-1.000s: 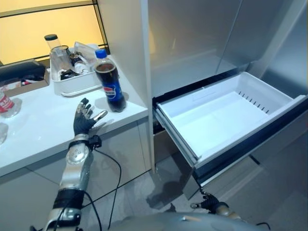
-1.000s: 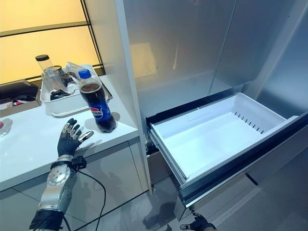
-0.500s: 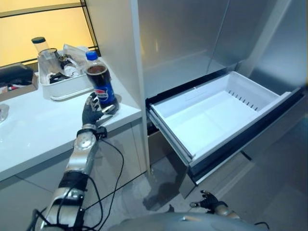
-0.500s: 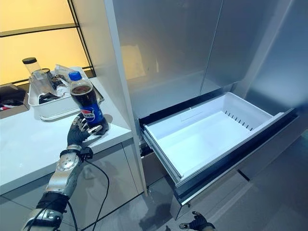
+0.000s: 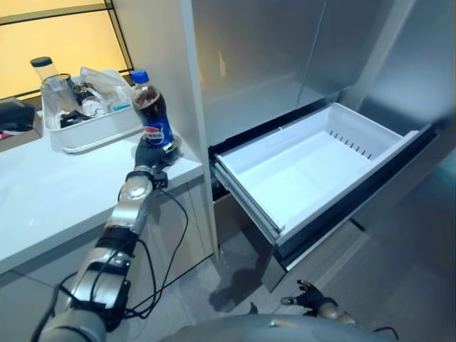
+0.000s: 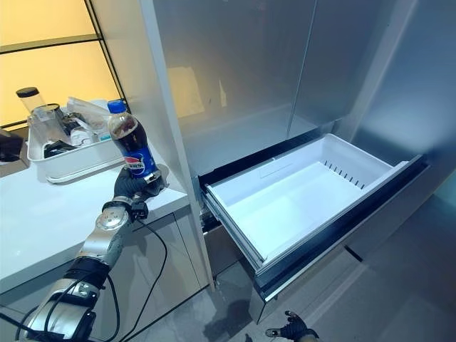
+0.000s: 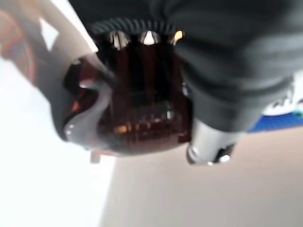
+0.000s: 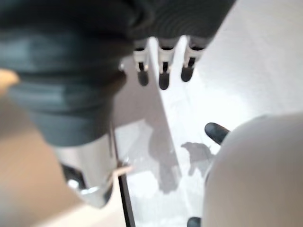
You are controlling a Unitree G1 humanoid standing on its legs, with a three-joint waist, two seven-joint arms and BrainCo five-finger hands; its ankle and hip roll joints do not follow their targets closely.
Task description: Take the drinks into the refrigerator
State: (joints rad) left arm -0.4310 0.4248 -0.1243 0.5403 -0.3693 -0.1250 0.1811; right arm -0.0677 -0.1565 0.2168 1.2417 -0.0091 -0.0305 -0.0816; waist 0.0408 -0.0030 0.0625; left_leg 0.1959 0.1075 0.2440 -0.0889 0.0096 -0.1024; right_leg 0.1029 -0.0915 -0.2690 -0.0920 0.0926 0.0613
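A dark cola bottle (image 5: 151, 114) with a blue cap and blue label stands, leaning a little, near the right end of the white counter (image 5: 57, 192). My left hand (image 5: 147, 153) is at its base with the fingers curled round it; the left wrist view has the brown bottle (image 7: 132, 109) pressed close against that hand (image 7: 227, 71). The refrigerator's white drawer (image 5: 306, 178) is pulled out to the right, lower than the counter, with nothing inside. My right hand (image 5: 311, 301) hangs low near the floor, its fingers (image 8: 163, 71) relaxed and holding nothing.
A white tray (image 5: 92, 128) of glass jars and cups sits just behind the bottle. The refrigerator's tall side wall (image 5: 189, 78) rises between counter and drawer. Grey refrigerator doors (image 5: 285, 50) stand shut above the drawer.
My left hand has reached forward from the counter's front and closed round the bottle's base; the bottle now leans slightly. The camera has turned right. The right hand stays low.
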